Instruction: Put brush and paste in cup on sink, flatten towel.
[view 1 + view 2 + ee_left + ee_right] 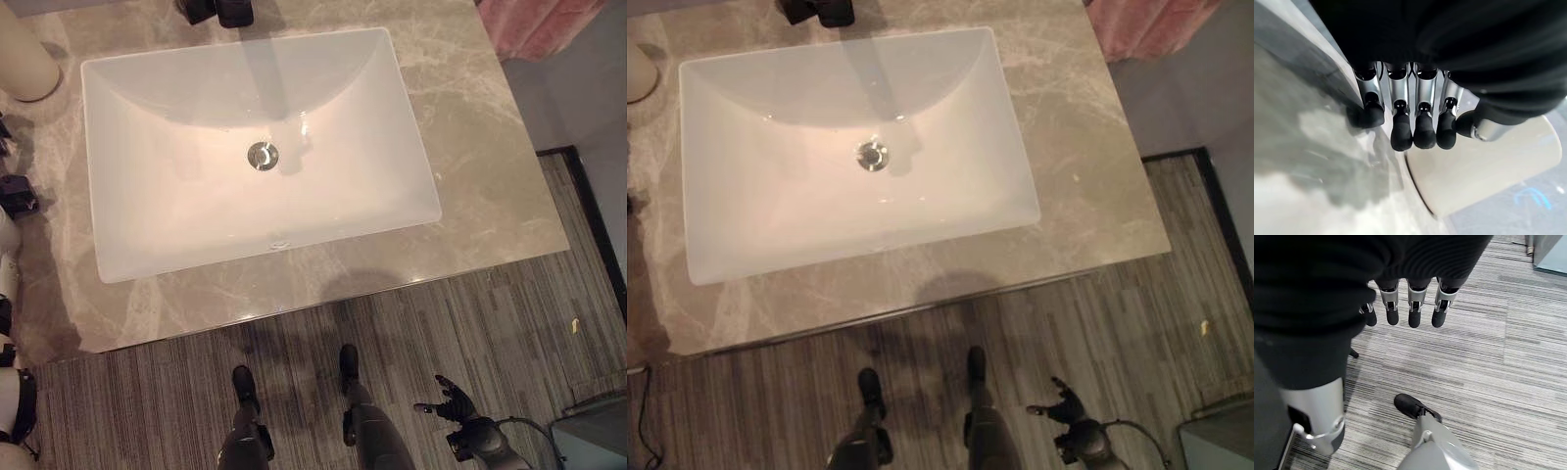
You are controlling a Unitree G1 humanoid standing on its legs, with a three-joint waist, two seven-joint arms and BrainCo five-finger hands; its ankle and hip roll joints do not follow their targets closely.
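Both robot hands: right [457, 401] hanging relaxed, low, left [1415, 117] held level beside one (apparently) cup [1488, 171].

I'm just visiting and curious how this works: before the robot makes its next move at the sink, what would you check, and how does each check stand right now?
1. Right hand free: ok, it hangs low over the floor with relaxed fingers, holding nothing.
2. Left hand free: ok, fingers curled, nothing between them, beside a beige cup.
3. Cup on the counter: ok, it stands at the far left corner.
4. Toothbrush and paste located: cannot tell.
5. Towel located: cannot tell; some pink cloth lies past the far right corner.
6. Sink empty: ok, just the drain.
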